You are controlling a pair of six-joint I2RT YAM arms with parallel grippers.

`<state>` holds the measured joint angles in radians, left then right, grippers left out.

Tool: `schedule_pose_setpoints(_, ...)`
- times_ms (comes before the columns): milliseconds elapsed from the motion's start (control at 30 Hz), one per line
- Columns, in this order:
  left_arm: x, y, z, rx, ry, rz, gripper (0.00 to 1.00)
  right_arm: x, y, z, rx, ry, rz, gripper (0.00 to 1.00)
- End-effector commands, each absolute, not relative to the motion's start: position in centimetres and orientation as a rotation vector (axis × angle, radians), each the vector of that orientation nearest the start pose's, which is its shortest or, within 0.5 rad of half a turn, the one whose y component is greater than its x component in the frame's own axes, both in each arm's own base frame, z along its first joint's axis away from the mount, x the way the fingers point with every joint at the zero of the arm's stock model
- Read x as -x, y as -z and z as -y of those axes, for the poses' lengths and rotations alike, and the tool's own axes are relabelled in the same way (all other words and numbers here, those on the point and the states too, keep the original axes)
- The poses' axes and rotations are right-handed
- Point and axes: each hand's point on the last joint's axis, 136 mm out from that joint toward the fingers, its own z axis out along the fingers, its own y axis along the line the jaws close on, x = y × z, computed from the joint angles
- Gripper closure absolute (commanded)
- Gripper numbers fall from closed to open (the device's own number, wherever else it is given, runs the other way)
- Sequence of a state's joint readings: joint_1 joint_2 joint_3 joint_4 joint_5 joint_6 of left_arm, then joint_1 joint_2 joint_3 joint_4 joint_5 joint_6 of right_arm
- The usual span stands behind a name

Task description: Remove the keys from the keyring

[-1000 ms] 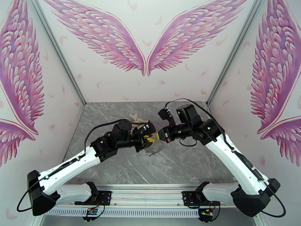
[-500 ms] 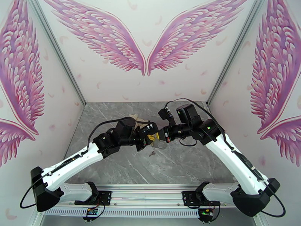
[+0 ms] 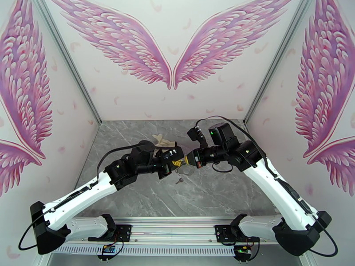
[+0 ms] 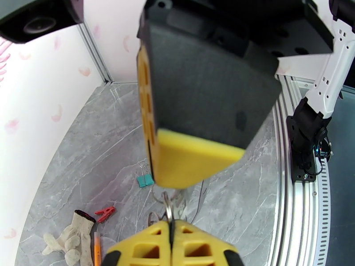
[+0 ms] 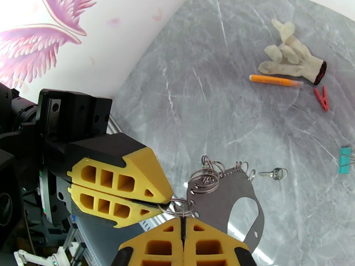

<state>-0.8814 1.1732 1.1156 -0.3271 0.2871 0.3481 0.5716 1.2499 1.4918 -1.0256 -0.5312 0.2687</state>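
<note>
Keyring, a dark flat loop, hangs above the middle of the table. It is held by its wire rings, where the left gripper and right gripper meet tip to tip, each pinched tight on them. One key lies loose on the marble below with bare room around it. A glove, pen, red clip and teal clip lie farther off.

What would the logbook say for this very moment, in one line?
left tool: shut on small ring | right tool: shut on keyring | key: lying loose on table
</note>
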Motion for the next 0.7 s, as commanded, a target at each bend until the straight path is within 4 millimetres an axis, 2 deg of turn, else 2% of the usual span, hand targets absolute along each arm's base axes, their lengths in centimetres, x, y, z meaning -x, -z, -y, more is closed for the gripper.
schedule_pose_setpoints(0, -20.7, -34.5, 32.4, -1.224, 0.631, -1.371, 1.0, -21.3, -32.9, -24.2, 0.649, -1.038, -2.348, 1.0)
schedule_pose_setpoints(233, -19.2, -36.2, 31.7, -1.151, 0.66, -1.151, 1.0, -21.0, -33.7, -24.5, 0.6, -1.154, -2.307, 1.0)
schedule_pose_setpoints(367, -19.4, -36.6, 30.9, -1.062, 0.642, -1.071, 1.0, -21.1, -34.4, -24.3, 0.58, -1.172, -2.278, 1.0)
schedule_pose_setpoints(567, -21.1, -32.4, 31.5, -1.045, 0.634, -1.193, 1.0, -20.6, -36.6, -25.0, 0.608, -1.257, -2.206, 1.0)
schedule_pose_setpoints(667, -22.1, -30.8, 31.7, -1.019, 0.626, -1.271, 0.99, -20.4, -36.7, -25.4, 0.624, -1.274, -2.207, 1.0)
